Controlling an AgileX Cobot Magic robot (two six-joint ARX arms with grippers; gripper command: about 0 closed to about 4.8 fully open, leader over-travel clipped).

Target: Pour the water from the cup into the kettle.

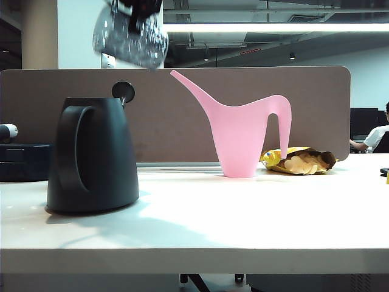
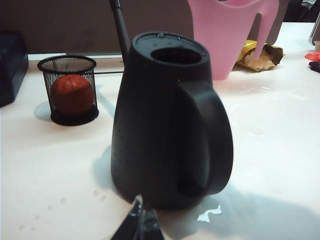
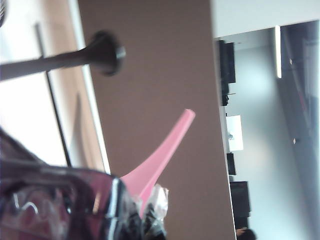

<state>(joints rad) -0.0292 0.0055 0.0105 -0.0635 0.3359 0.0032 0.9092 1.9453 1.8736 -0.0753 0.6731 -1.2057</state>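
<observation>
Left wrist view, nearest first: the dark tips of my left gripper (image 2: 139, 225) sit at the edge of the picture, low over the white table (image 2: 270, 150) just in front of the kettle (image 2: 170, 120). The tips appear pressed together with nothing between them, touching nothing. A small spill of water (image 2: 210, 215) lies on the table at the kettle's base. The matte black kettle stands upright, its big loop handle turned to the right and its round top opening uncovered.

Behind the kettle, off to one side, a black mesh cup (image 2: 70, 90) holds an orange ball (image 2: 72, 93). Farther back stands the pink watering can (image 2: 235, 35), and beside its base lies an opened snack bag (image 2: 255, 55).

In the exterior view, my right gripper (image 1: 141, 7) is high above the table, mostly cut off by the frame's upper edge, and is clamped on the cup (image 1: 130, 38). The dimpled, glassy cup hangs tilted in the air above the kettle's top, clear of it. A black rod with a round end rises behind the kettle. My right wrist view shows the cup's mottled wall close against the camera, with the watering can's long spout beyond it. A brown partition (image 1: 304, 109) closes off the back of the table.
</observation>
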